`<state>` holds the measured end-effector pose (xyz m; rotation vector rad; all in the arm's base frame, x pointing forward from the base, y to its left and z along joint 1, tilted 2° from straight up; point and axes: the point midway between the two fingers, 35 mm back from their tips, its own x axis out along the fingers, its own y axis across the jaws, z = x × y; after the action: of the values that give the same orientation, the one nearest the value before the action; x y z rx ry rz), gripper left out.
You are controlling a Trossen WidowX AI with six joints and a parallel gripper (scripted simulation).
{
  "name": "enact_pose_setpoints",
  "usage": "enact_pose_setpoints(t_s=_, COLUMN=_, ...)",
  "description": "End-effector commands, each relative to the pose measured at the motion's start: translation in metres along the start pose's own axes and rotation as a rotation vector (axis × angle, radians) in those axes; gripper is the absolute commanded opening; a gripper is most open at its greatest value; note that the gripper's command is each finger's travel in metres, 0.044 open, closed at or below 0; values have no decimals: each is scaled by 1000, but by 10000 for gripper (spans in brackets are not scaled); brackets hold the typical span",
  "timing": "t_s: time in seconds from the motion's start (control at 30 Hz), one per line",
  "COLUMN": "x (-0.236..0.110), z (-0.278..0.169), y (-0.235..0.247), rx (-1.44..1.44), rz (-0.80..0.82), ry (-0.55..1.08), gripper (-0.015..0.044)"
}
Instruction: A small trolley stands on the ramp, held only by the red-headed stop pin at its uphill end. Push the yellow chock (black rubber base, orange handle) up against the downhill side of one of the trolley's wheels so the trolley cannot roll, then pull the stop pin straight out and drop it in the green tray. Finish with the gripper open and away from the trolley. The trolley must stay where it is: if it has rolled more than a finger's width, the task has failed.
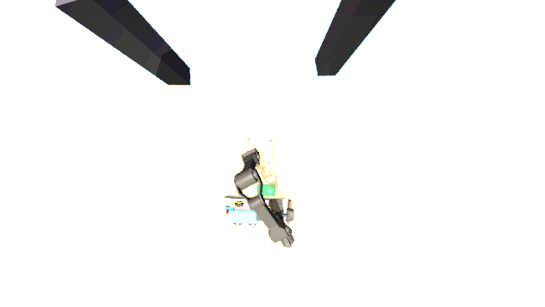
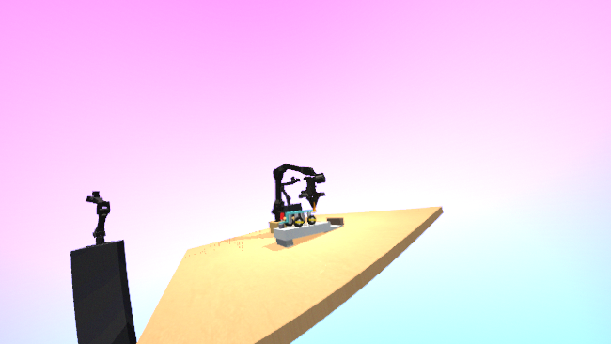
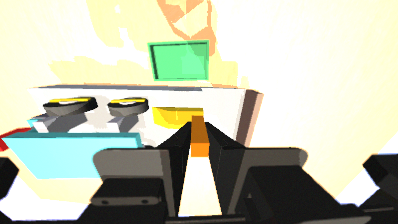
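My gripper (image 2: pixel 314 204) (image 3: pixel 197 125) is shut on the orange handle (image 3: pixel 200 149) of the yellow chock (image 3: pixel 175 116). The chock is at the ramp (image 2: pixel 301 230) (image 3: pixel 225 107), to the right, downhill side of the trolley's nearest visible wheel (image 3: pixel 128 106). Only a narrow gap shows there in the wrist view; contact is unclear, as is whether its base rests on the ramp. The light-blue trolley (image 1: pixel 244 216) (image 3: pixel 75 157) stands on the ramp. The red pin head (image 1: pixel 227 211) (image 2: pixel 282 216) (image 3: pixel 12 138) is at its uphill end. The green tray (image 1: pixel 265 190) (image 3: pixel 175 65) lies beyond the ramp and looks empty.
The trolley body is close to the left of my fingers in the wrist view. A dark block (image 2: pixel 336 221) is at the ramp's low end. Another arm (image 2: pixel 101 218) stands far off on a dark pedestal (image 2: pixel 101 291).
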<state>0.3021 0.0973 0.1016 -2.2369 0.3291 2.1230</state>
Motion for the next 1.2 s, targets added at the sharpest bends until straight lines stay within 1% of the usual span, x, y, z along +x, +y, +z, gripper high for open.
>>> enact_pose_setpoints(t_s=0.0, x=11, z=1, y=1, rx=-7, rz=9, ry=-4, gripper=0)
enact_pose_setpoints(t_s=0.63, x=61, z=0, y=1, rx=-7, rz=9, ry=-4, gripper=0)
enact_pose_setpoints(t_s=1.17, x=61, z=1, y=13, rx=-7, rz=10, ry=-4, gripper=0)
